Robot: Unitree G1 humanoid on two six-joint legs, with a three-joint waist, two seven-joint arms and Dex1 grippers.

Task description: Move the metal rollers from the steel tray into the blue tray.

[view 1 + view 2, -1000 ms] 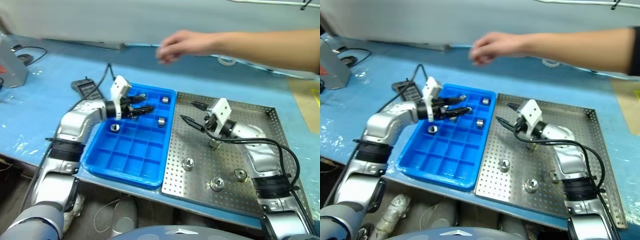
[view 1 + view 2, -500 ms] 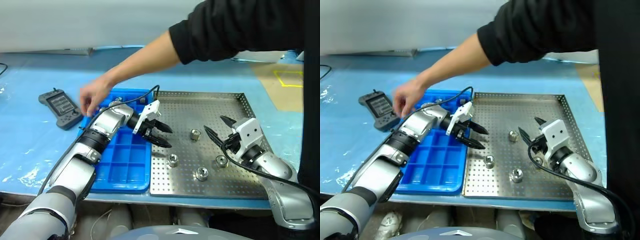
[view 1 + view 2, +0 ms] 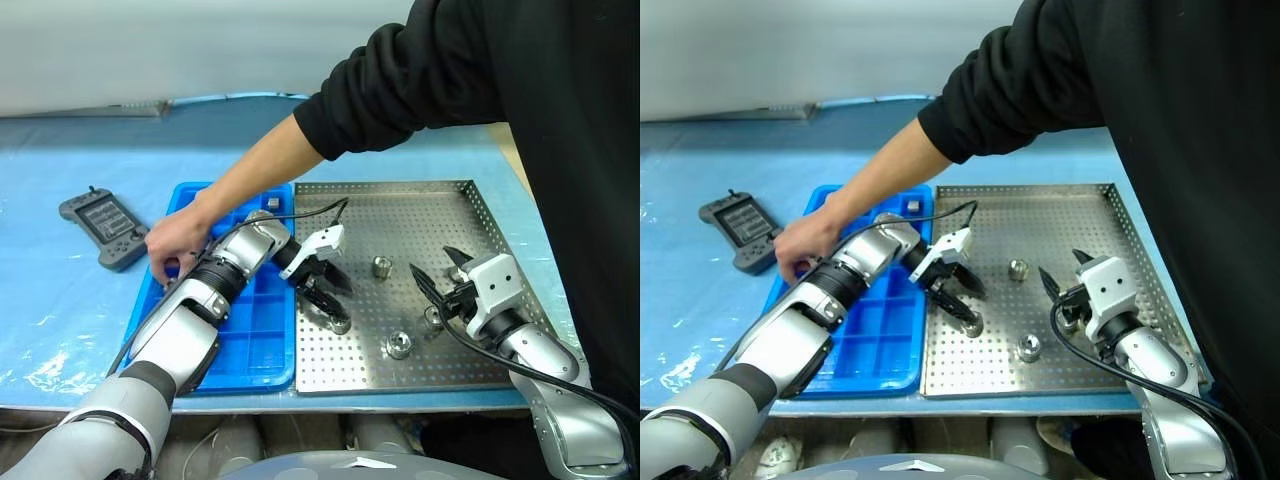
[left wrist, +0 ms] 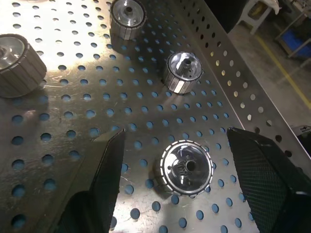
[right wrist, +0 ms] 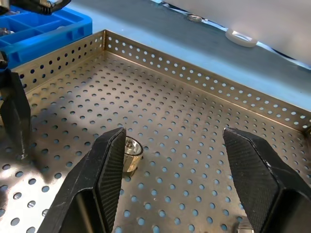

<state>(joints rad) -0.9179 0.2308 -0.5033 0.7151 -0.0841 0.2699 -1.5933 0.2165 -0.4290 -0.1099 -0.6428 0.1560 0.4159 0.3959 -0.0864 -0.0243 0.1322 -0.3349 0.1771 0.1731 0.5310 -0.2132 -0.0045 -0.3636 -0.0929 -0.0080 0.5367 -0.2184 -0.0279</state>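
The steel tray [image 3: 420, 215] lies right of the blue tray [image 3: 255, 340]. Several metal rollers stand on its near half, among them one [image 3: 381, 267] near the middle and one [image 3: 399, 345] by the front rim. My left gripper [image 3: 325, 292] hangs open and tilted down over another roller [image 3: 340, 323]; in the left wrist view that roller [image 4: 186, 167] sits between the spread fingers [image 4: 104, 170], untouched. My right gripper [image 3: 432, 265] is open and empty at the tray's near right, just behind a roller [image 3: 433, 318]. One roller [image 3: 268, 203] rests in a far compartment of the blue tray.
A person's arm in a black sleeve [image 3: 400, 90] reaches across from the upper right, and the hand [image 3: 175, 245] rests on the blue tray's left edge beside my left forearm. A dark grey controller [image 3: 100, 228] lies on the blue table cover to the left.
The view has swung. My left gripper left the blue tray and sank over a roller on the steel tray. My right gripper drew back toward me. The person's hand came down onto the blue tray.
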